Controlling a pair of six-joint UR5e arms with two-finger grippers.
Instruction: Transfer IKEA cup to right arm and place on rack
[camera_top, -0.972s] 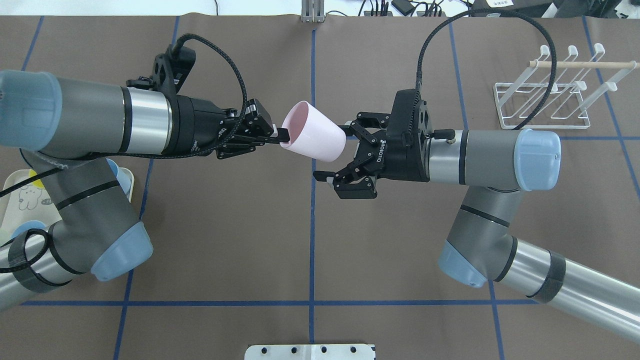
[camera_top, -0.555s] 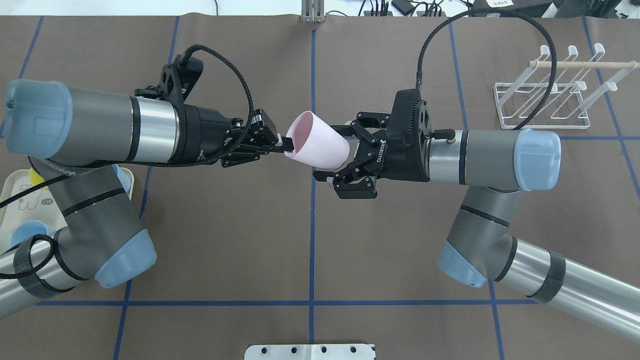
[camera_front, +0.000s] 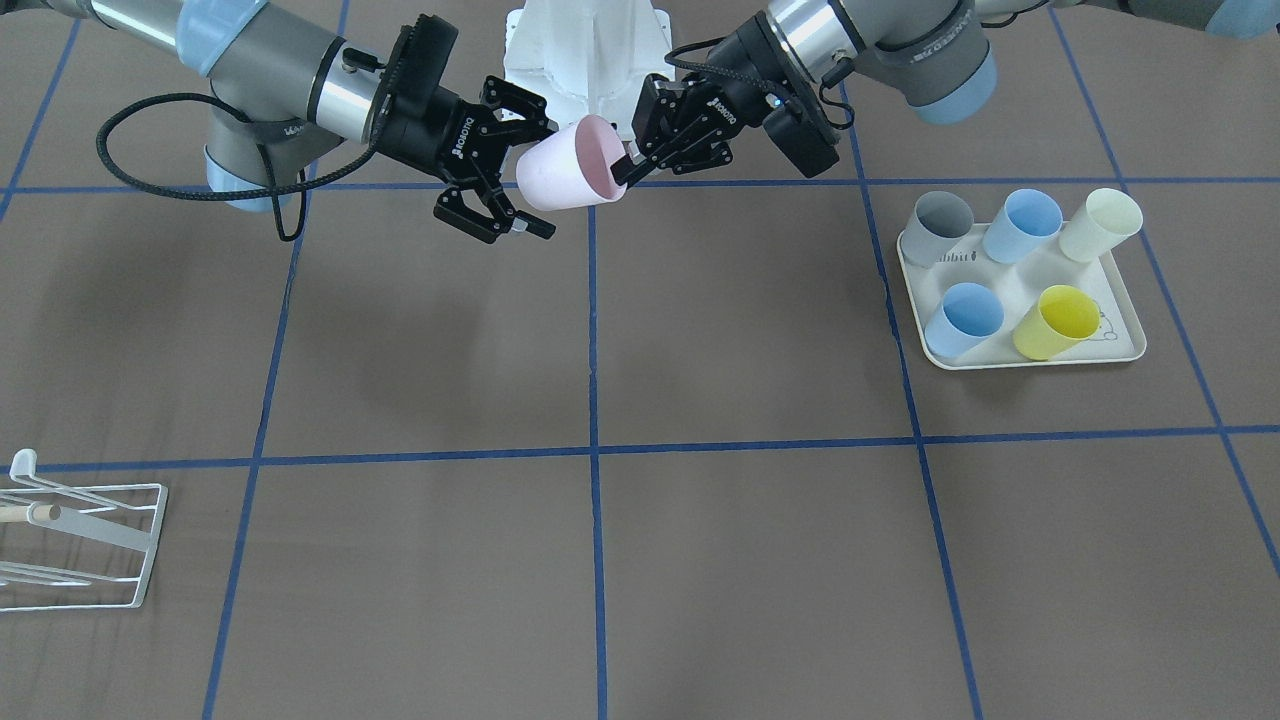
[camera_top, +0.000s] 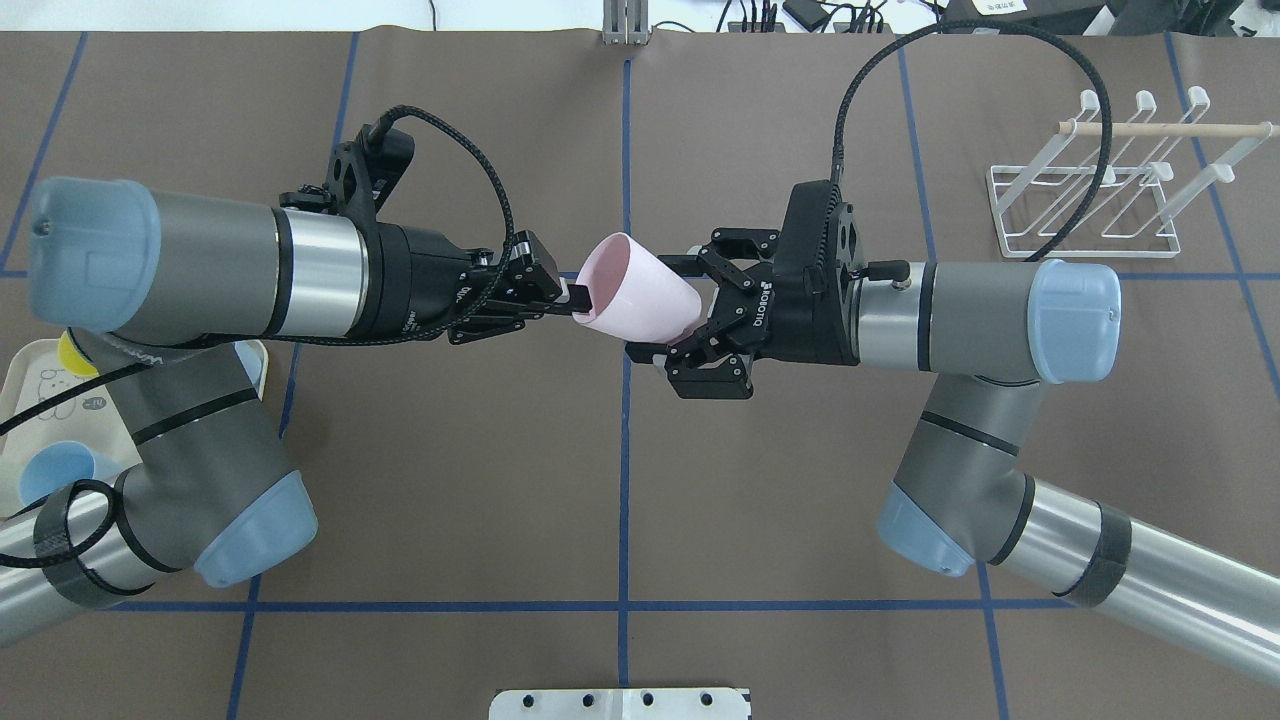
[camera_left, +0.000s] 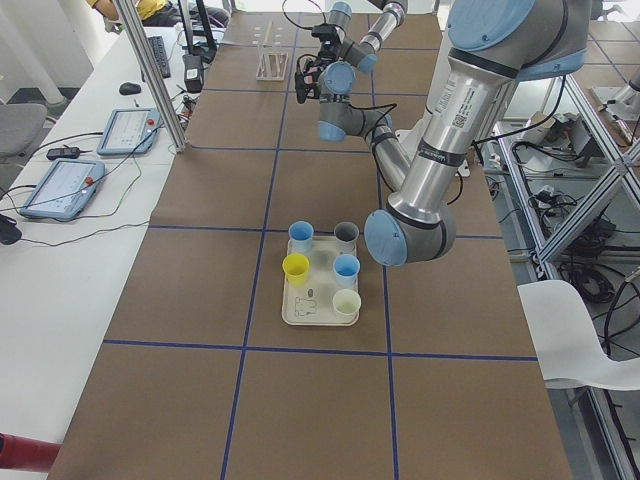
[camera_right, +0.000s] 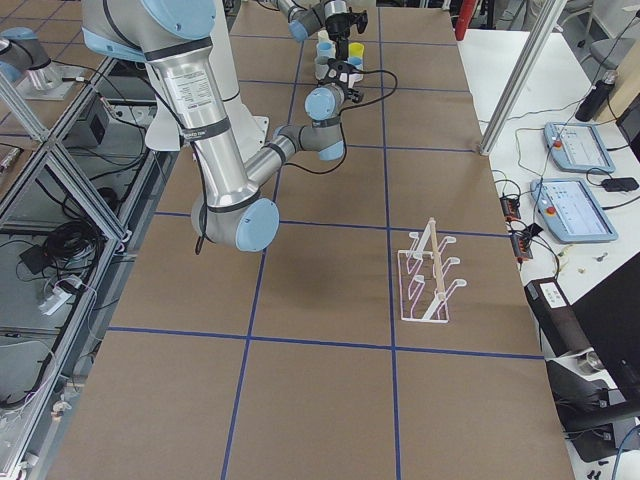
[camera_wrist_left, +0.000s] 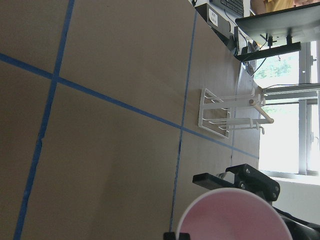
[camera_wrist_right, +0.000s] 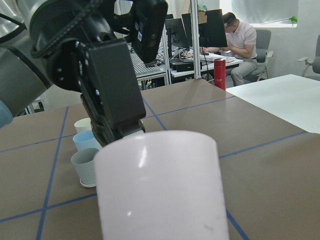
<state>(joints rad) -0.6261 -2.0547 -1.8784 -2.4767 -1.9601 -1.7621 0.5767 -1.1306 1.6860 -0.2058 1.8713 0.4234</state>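
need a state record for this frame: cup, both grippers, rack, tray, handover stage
cup: pink cup, in the air over mid-table, lying roughly sideways, mouth toward the left arm
left gripper: shut on the cup's rim
right gripper: open, jaws on either side of the cup's base; contact cannot be told
rack: on the table at the robot's right, no cup on it
tray: on the robot's left, holds five cups: grey, two blue, cream, yellow
handover stage: not yet done; only the left gripper grips the cup
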